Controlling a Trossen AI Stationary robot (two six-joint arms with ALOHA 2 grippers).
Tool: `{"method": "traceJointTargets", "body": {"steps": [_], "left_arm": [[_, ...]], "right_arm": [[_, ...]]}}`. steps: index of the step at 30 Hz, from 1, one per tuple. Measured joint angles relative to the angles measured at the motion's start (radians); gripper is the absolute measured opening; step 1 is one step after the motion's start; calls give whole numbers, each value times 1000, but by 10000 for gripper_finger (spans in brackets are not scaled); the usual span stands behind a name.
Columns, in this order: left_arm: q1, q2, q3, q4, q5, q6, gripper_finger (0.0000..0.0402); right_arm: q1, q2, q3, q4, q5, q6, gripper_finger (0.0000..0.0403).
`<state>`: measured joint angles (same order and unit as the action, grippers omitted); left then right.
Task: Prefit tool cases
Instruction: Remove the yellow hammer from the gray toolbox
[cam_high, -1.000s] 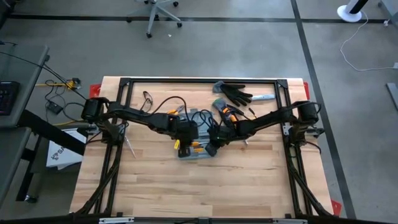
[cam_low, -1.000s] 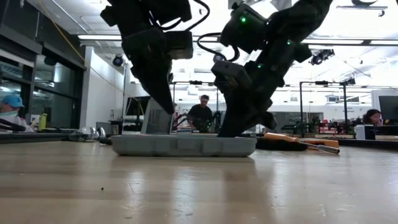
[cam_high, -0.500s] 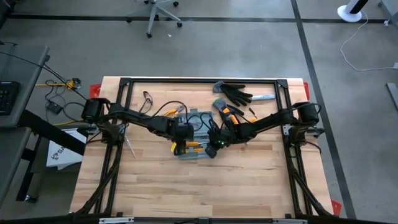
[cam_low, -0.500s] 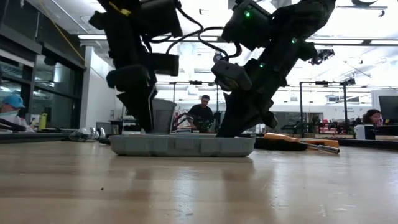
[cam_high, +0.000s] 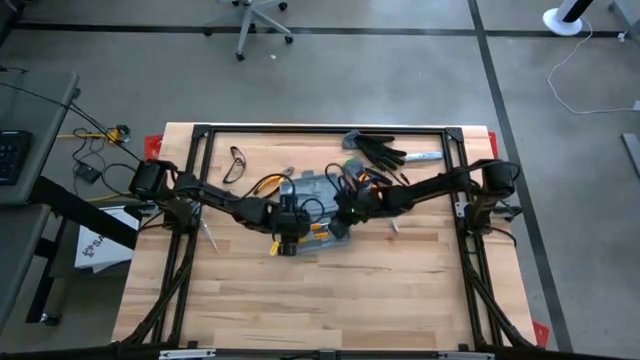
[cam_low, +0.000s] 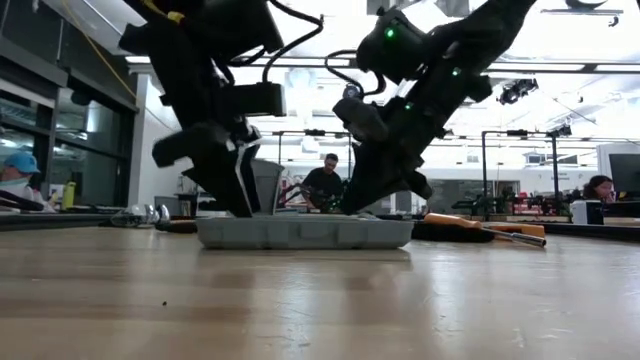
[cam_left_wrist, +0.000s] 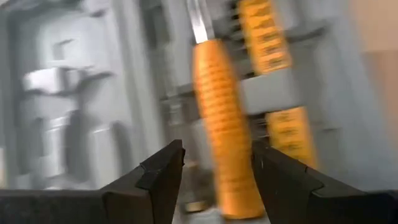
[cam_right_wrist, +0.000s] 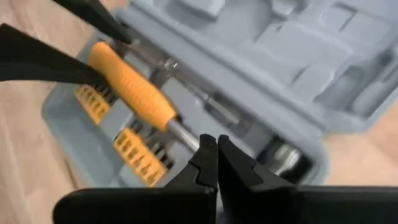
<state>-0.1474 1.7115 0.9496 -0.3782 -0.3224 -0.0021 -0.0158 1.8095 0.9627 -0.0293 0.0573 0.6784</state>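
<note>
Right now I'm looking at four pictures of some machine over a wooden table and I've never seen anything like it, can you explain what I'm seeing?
It is a robot with two dark arms at a wooden table. One picture looks straight down, one looks level across the tabletop, and two come from cameras on the wrists. An open grey tool case lies mid-table, with an orange-handled screwdriver in it. The left hand is open around that handle and not gripping it. The right hand is shut, holds nothing, and hovers over the case. Black work gloves and safety glasses lie farther back.
</note>
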Motion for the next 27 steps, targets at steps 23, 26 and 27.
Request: {"method": "traceJointTargets", "body": {"steps": [23,26,27], "left_arm": [[100,11,-27,72,390,-187,182],[108,11,-27,72,409,-188,182],[110,11,-27,72,411,-188,182]], "right_arm": [[-167,1,4,14,-227,-164,0],[-165,11,5,14,-226,-165,0],[-167,16,5,14,-226,-166,0]]}}
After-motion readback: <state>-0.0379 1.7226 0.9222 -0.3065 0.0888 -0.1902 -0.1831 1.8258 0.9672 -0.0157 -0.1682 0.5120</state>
